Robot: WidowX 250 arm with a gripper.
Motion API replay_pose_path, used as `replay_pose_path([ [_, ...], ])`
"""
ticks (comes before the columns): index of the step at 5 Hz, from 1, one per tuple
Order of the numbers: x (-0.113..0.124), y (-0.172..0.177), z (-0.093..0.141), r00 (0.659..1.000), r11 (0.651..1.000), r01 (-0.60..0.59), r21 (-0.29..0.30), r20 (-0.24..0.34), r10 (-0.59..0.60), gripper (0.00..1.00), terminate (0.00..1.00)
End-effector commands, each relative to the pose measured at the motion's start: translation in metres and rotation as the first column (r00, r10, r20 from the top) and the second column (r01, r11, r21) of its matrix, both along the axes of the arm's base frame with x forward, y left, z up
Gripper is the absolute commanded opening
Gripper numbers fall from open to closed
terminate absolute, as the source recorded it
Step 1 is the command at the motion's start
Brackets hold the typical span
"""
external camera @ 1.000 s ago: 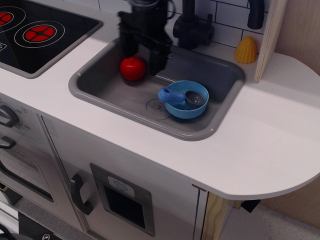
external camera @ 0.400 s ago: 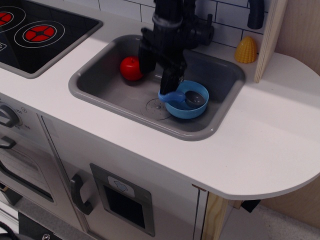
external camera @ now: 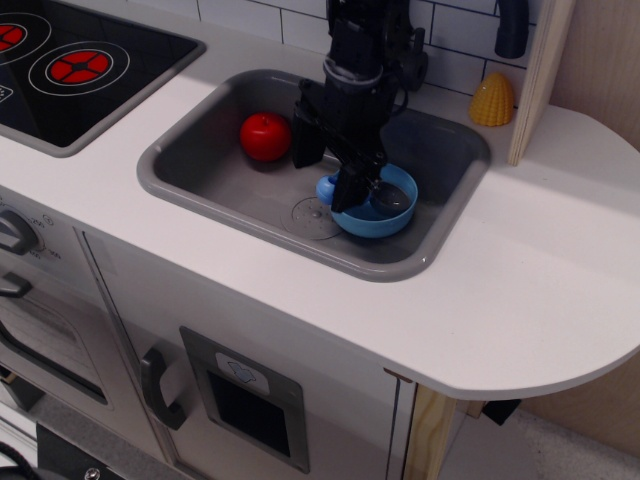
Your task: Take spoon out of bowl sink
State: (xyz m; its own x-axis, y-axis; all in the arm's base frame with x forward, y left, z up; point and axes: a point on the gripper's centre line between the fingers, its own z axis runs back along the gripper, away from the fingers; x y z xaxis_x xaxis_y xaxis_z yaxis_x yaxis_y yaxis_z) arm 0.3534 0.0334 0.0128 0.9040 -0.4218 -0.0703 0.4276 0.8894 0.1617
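Reaching into the blue bowl (external camera: 392,215), the end effector (external camera: 338,180) is sitting with fingers apart around the spoon (external camera: 329,187), not lifted yet.

The bowl (external camera: 385,212) sits right in the sink (external camera: 215,175), the spoon (external camera: 328,187) in it, the apple (external camera: 265,136) left.

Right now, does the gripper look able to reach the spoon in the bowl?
Probably yes. The gripper is already down at the left rim of the bowl, over the spoon's blue handle. The apple lies apart to the left. The jaws have not closed on the handle yet.
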Motion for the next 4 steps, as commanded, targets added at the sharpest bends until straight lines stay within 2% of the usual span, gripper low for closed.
replay_pose_path([
  [1, 0.0086, -0.0004, 0.0165, 0.999, 1.0, 0.015, -0.017, 0.043, -0.014, 1.0, 0.0],
  [2, 0.0085, -0.0017, 0.0172, 0.998, 1.0, -0.001, -0.024, 0.062, 0.002, 1.0, 0.0],
  [3, 0.0087, -0.002, 0.0142, 0.999, 1.0, -0.003, -0.013, 0.052, 0.003, 0.0, 0.0],
  [4, 0.0075, -0.0031, 0.0119, 0.999, 1.0, 0.004, -0.015, 0.047, -0.003, 0.0, 0.0],
])
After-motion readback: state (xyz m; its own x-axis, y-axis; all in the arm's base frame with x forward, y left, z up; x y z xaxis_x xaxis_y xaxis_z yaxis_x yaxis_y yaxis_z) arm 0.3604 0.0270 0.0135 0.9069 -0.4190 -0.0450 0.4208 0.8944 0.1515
